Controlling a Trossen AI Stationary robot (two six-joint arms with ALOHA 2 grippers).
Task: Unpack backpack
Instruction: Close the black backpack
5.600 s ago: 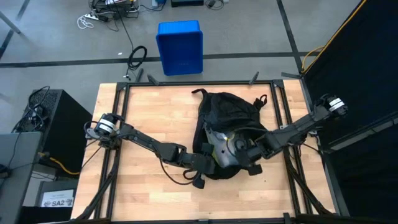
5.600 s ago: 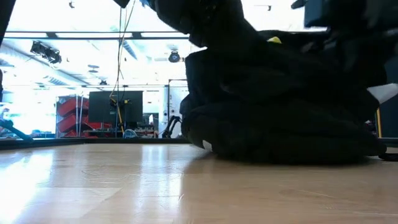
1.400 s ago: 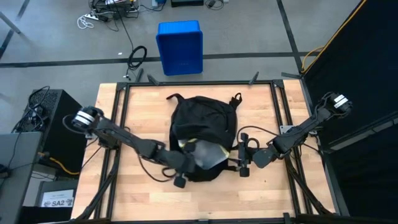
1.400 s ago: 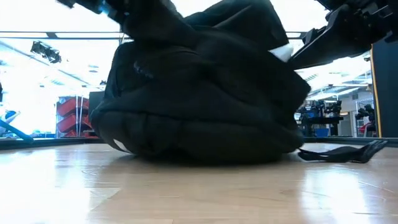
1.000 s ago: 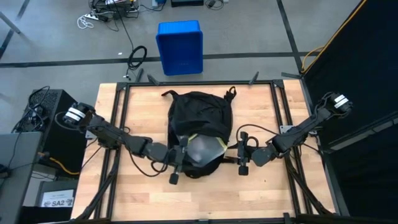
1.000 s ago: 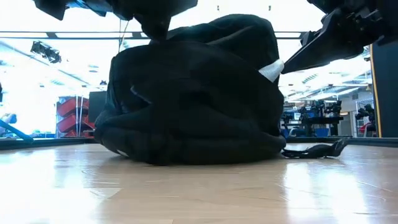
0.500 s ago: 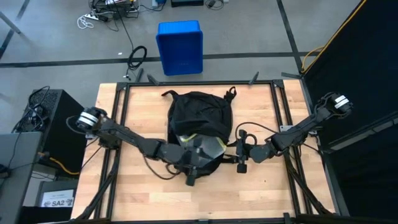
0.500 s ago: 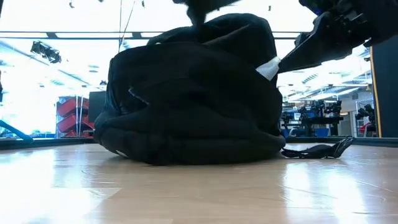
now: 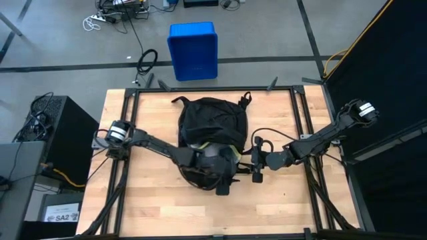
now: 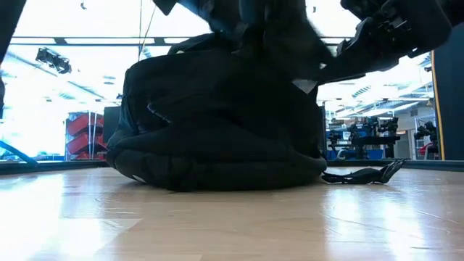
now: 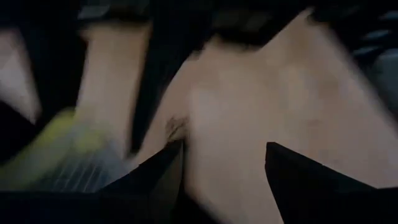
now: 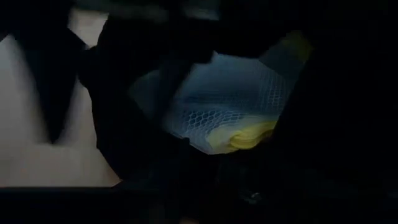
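The black backpack (image 9: 210, 123) lies on its side on the wooden table (image 9: 147, 207), bulging high in the low view (image 10: 217, 130). Its opening faces the near edge, where a mesh pocket (image 12: 230, 102) with something yellow (image 12: 249, 134) shows. My left gripper (image 9: 225, 183) hangs open over the backpack's near right corner. Only bare table shows between its fingers (image 11: 161, 168). My right gripper (image 9: 248, 162) reaches in from the right at the opening's edge and is part open at the backpack. My right gripper comes from the table's right, slanting down, and meets the backpack at the right edge of its opening, where a pale bit of lining (image 10: 308, 85) shows beside the fingertips. The gripper's fingers stand apart. The backpack's underside stays on the table.
A loose black strap (image 10: 362, 174) trails on the table right of the backpack. A blue bin (image 9: 193, 50) stands on the floor beyond the far edge. A black cabinet (image 9: 57, 133) is at the left. Bare wood lies near and left of the backpack.
My left gripper has swept from the backpack's near left edge toward the table's right, across the opening, and its arm now partly covers the pale lining that showed before. The backpack and my right gripper have shifted toward the table's left.
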